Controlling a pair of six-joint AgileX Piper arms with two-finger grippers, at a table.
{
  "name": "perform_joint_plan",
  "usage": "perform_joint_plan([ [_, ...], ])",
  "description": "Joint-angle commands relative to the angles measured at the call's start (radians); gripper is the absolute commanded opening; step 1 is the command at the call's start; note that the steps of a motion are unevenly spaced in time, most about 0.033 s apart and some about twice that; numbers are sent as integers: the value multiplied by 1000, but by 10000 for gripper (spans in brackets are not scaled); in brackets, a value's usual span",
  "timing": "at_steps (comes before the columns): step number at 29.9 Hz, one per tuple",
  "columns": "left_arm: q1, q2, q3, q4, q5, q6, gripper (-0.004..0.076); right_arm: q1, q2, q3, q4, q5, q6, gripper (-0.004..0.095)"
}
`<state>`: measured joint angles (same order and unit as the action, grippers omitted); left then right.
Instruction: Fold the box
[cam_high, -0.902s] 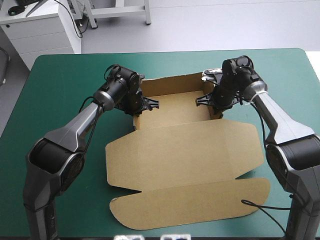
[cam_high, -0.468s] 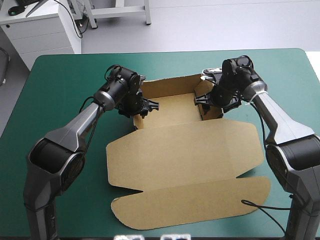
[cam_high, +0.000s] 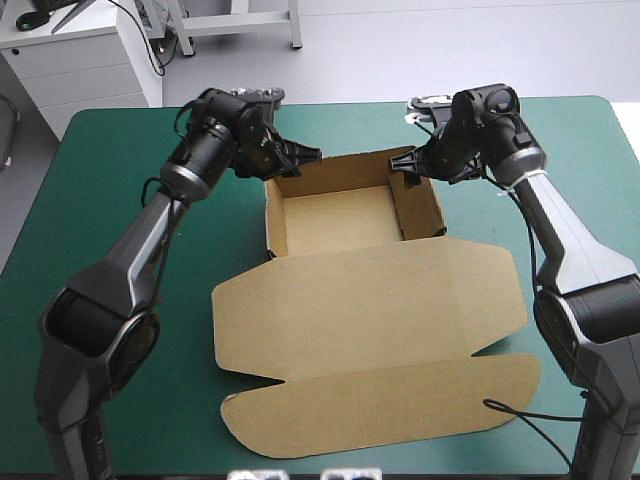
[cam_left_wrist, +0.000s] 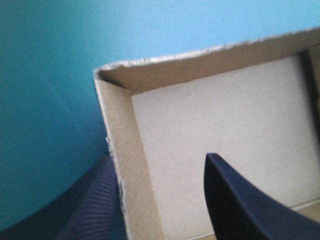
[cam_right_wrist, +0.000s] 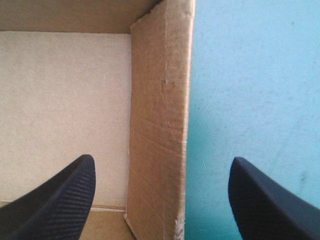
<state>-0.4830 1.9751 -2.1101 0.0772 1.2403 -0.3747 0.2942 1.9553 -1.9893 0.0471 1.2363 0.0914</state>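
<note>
Left gripper (cam_left_wrist: 160, 158) spread, one black finger either side of the left wall (cam_left_wrist: 127, 190), right gripper (cam_right_wrist: 161, 159) spread likewise over the right wall (cam_right_wrist: 157, 125); brown box (cam_high: 335, 218) an open tray mid-table, lid (cam_high: 370, 320) flat on the teal-green cover (cam_high: 120, 150).

— What kind of place is it?
— A robot lab, it seems. Two robot arms (cam_high: 135, 240) reach over a table (cam_high: 100, 150) with a teal-green cover; a white cabinet (cam_high: 95, 60) with cables (cam_high: 152, 45) stands behind.
</note>
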Motion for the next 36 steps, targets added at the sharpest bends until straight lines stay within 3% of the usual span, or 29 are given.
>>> perform_joint_plan([
  [1, -5, -159, -53, 5, 49, 36, 328, -4, -98, -41, -12, 12, 2, 688],
  [5, -5, -255, -51, -43, 49, 140, 115, -4, -145, -19, -19, 12, 2, 688],
  [6, -5, -285, -51, -112, 49, 188, 12, -4, -162, -6, 2, 12, 0, 688],
  [7, -5, -304, -51, -163, 49, 230, -3, -4, -174, 5, 16, 12, -9, 688],
  [10, -9, -376, -22, -300, 50, 304, -8, -4, -212, 47, 22, 12, -17, 688],
  [14, -43, -492, 112, -200, 50, 337, -8, -4, -236, 112, -4, 12, -26, 688],
  [21, -58, -773, 584, -7, 39, 304, -8, -4, -205, 173, -16, -17, -53, 688],
  [27, -58, -1052, 968, 1, -109, 299, -8, -4, -145, 173, -10, -55, -55, 688],
  [36, -58, -1417, 1328, 1, -277, 299, -8, -4, -49, 173, 16, -53, -63, 688],
])
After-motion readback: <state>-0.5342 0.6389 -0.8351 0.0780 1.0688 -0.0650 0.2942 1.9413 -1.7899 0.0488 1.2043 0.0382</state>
